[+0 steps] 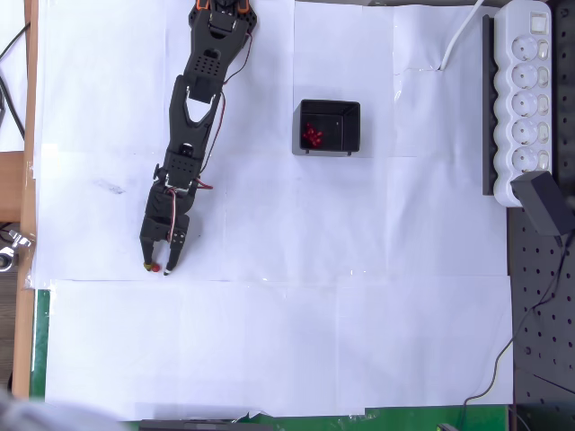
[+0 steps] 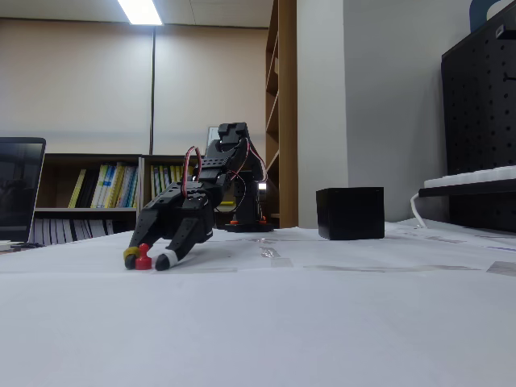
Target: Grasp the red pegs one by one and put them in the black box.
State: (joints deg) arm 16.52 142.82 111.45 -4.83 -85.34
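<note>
My gripper (image 2: 147, 260) is down at the table (image 1: 269, 332) near its left edge in the overhead view, fingers spread with a red peg (image 2: 143, 256) standing upright between the tips. I have not clamped it yet: in the fixed view there looks to be a sliver of gap on each side, though at this size I cannot be sure the yellow-tipped finger (image 2: 130, 258) isn't touching.

To do this well I judge I should close slowly and evenly, so neither tip knocks the peg over first, and grip low on its stem, under the round head. Then lift straight up before swinging toward the box (image 1: 329, 127), which sits well apart, toward the far middle of the table. Other pegs (image 1: 312, 136) already lie in its left part, so I should release low over the opening.

The table is covered in white paper sheets, taped at the seams. A power strip (image 1: 524, 99) lies along the right edge. Behind are bookshelves (image 2: 105, 185) and a lit ceiling lamp (image 2: 140, 11).
</note>
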